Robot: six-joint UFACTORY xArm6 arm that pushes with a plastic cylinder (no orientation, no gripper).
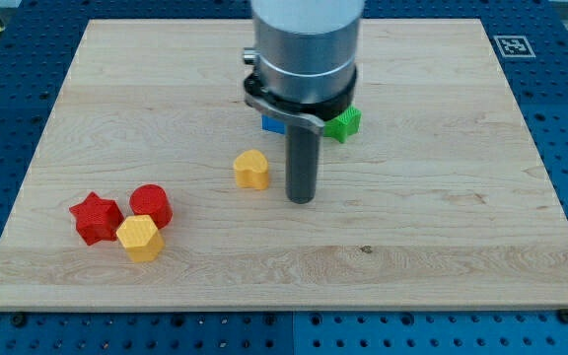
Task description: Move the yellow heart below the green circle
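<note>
My own arm body blocks the far middle of the desk (461,256). Behind it I see only a sliver of a blue block (272,125), its shape hidden, and part of a green block (344,123) poking out on the right, whose outline I cannot make out fully. No green circle shows clearly anywhere.

My end effector is a plain rod with nothing to clench or release; my tip (302,200) rests on the desk, grasping nothing. It sits just right of the yellow heart (251,170), slightly nearer than it, with a small gap between them. The heart lies near the desk's middle, left of and nearer than the blue and green blocks.

Counting what I can see: two yellow blocks, two red, one blue, one green. The near-left cluster holds a red star (96,218), a red cylinder (152,205) and a yellow hexagon (140,238), all pressed together, well apart from my tip.
</note>
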